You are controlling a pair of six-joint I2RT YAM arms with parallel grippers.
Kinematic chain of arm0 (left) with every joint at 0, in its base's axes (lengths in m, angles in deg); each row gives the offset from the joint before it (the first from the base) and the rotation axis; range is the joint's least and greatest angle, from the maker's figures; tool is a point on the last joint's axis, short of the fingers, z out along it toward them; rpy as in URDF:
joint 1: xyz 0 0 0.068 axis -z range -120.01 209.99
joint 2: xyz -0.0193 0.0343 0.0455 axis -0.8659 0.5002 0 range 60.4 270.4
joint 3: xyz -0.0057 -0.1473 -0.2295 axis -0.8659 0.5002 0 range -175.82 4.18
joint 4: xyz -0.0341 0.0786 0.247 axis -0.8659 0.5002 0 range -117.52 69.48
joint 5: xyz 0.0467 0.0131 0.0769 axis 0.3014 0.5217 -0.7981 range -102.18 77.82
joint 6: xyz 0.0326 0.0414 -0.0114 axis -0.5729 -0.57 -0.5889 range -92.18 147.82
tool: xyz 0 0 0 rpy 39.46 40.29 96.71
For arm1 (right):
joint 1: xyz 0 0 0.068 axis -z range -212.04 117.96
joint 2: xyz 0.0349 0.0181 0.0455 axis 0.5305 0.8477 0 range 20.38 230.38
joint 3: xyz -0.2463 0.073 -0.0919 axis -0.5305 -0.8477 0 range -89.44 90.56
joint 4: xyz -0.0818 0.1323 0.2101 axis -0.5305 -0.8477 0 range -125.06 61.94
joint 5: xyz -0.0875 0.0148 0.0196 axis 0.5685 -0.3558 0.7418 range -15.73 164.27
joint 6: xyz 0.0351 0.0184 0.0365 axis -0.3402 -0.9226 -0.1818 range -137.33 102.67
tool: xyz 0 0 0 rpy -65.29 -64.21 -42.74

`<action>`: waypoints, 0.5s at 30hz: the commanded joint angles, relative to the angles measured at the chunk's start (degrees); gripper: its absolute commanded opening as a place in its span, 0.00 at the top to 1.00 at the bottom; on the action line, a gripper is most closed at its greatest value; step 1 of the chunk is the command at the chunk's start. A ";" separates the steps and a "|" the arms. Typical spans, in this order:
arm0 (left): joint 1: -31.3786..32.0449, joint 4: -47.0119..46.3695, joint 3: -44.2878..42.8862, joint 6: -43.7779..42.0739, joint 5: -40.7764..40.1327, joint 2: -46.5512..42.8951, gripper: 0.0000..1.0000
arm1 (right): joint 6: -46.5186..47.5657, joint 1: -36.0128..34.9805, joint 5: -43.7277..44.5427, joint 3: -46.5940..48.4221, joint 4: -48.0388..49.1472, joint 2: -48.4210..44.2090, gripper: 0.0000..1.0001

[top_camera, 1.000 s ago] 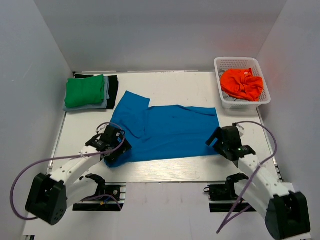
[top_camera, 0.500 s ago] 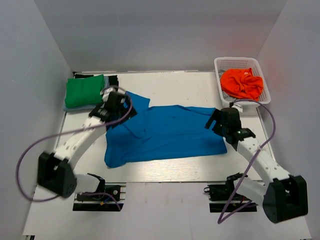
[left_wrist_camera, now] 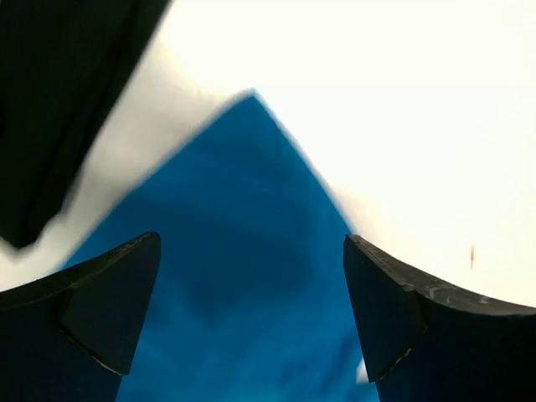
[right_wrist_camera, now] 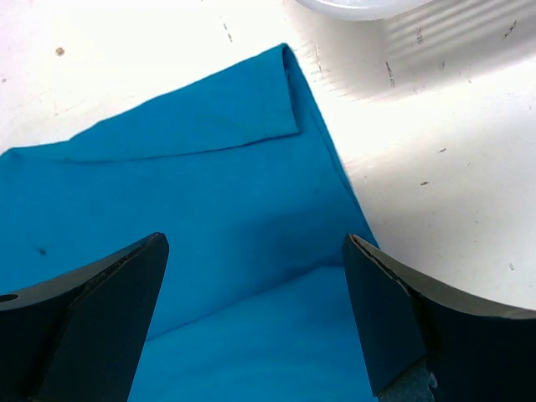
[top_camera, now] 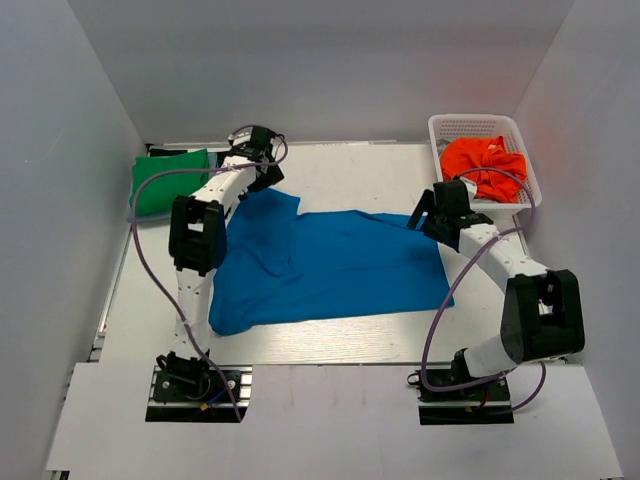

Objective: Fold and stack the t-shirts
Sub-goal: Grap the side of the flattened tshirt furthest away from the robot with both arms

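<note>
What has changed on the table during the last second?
Both arms swung from the near corners of the blue shirt to its far corners. The left gripper and right gripper are open above it, holding nothing. The blue shirt, green shirt, orange shirt and basket stayed put.

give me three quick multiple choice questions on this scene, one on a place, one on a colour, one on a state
1. Where is the orange shirt?
A. under the spread-out shirt
B. on the pile at the far left
C. in the basket

2. What colour is the folded shirt at the far left?
A. green
B. white
C. red

3. The left end effector is
A. shut on the basket
B. open over a corner of the blue shirt
C. shut on the folded shirt

Answers:
1 C, the top view shows it bunched inside the basket.
2 A, it is plainly green in the top view.
3 B, the left wrist view shows both fingers apart with the blue corner between them.
</note>
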 commanded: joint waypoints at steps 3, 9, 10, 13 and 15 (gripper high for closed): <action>-1.62 -2.21 -8.69 -7.29 -1.69 5.98 0.00 | 2.35 1.20 -1.60 2.69 1.80 2.52 0.10; -2.14 -7.49 -8.00 -9.76 -3.80 8.20 0.00 | 2.35 2.08 -1.86 3.13 0.57 4.19 0.10; -2.14 -8.80 -7.99 -10.38 -3.80 8.72 0.00 | 2.17 2.08 -1.95 2.69 0.57 4.36 0.10; -2.14 -10.30 -7.29 -12.40 -2.22 9.43 0.09 | 2.17 2.17 -3.00 2.51 1.01 4.63 0.10; -2.14 -10.31 -7.81 -13.72 -1.08 10.83 0.21 | 2.26 1.99 -3.18 2.43 1.18 4.81 0.10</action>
